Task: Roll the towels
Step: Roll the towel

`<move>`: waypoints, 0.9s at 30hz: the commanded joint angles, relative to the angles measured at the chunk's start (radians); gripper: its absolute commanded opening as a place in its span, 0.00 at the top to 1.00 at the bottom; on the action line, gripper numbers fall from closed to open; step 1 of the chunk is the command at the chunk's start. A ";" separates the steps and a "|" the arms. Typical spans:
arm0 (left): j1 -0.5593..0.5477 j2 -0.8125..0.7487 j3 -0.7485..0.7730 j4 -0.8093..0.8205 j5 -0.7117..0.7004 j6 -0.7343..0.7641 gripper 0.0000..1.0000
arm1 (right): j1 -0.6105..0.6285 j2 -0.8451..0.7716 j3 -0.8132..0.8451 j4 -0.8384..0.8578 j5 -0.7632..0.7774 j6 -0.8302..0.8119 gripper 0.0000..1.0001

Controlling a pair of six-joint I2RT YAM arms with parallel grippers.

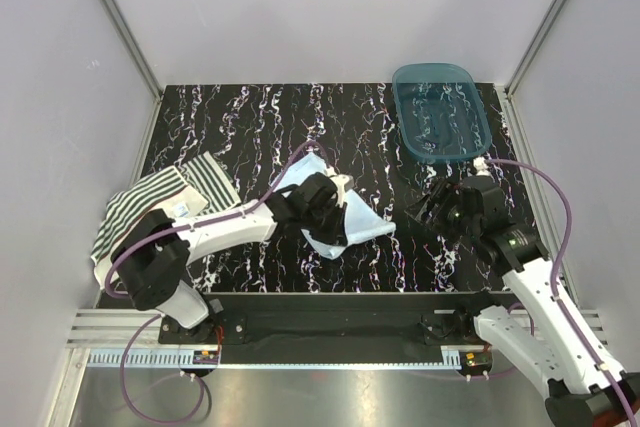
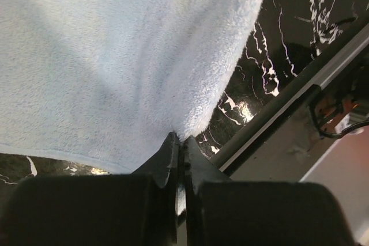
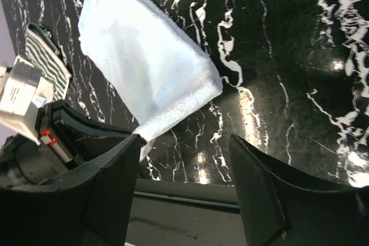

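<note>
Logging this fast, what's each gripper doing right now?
Left gripper: shut, pinching an edge of the light blue towel.
Right gripper: open, nothing between its fingers.

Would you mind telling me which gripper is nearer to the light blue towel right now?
Left. The left gripper is shut on the edge of the light blue towel, pinching it. The right gripper hangs open off to the towel's right, not touching it.

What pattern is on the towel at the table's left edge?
The towel has dark green-and-white stripes, best seen in the top external view.
</note>
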 commanded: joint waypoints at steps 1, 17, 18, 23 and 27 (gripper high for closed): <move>0.059 -0.015 -0.023 0.009 0.119 -0.089 1.00 | -0.001 0.030 0.028 0.116 -0.091 -0.026 0.31; 0.210 0.127 -0.100 0.009 0.180 -0.238 1.00 | 0.002 0.309 -0.188 0.742 -0.508 0.051 0.83; 0.211 0.132 -0.104 0.019 0.186 -0.237 1.00 | 0.002 0.325 -0.202 0.785 -0.521 0.062 0.85; 0.214 0.161 -0.065 -0.010 0.165 -0.208 1.00 | 0.022 0.432 -0.202 0.912 -0.576 0.070 0.88; 0.214 0.182 -0.014 -0.049 0.146 -0.157 1.00 | 0.083 0.515 -0.177 0.974 -0.585 0.062 0.89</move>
